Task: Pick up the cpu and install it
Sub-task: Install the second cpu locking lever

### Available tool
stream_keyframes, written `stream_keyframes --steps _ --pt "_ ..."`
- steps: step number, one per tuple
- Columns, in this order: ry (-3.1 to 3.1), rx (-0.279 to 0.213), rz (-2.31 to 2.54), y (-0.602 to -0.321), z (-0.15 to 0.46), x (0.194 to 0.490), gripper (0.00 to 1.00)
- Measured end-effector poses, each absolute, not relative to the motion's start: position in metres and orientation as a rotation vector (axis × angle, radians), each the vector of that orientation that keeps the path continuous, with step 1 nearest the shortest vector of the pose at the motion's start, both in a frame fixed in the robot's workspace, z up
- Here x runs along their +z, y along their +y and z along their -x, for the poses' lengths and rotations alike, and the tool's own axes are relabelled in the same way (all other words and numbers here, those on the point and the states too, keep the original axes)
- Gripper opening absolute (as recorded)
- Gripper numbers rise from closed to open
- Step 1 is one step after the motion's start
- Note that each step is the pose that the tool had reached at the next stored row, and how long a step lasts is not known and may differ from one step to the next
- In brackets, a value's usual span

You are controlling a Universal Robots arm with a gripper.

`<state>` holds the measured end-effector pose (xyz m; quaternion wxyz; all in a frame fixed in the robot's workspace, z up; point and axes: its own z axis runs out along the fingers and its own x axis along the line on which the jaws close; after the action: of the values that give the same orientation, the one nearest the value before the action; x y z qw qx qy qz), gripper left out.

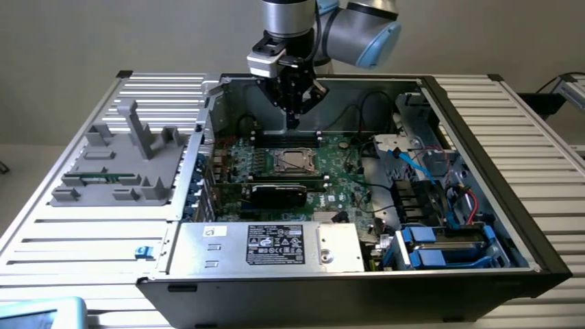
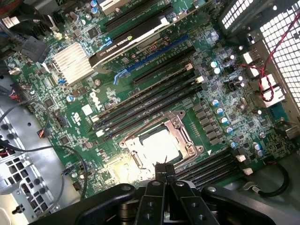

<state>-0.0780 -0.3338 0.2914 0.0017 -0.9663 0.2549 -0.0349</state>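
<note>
Now cpu (image 2: pixel 157 146) sits flat in mobo socket frame (image 2: pixel 183 123) w/ hand (image 2: pixel 165 174) pinched together just above, holding nothing; chip's prob light, stiff, slick-topped, fragile underneath — grip by edges only.

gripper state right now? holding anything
Gripper: shut, fingertips pressed together with nothing visible between them, poised above the cpu sitting in the socket on the motherboard.
</note>
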Motion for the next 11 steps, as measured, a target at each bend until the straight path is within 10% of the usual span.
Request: stream_keyframes --steps 11 --pt "0.798 -0.105 3.022 -0.343 0.091 0.291 0.11"
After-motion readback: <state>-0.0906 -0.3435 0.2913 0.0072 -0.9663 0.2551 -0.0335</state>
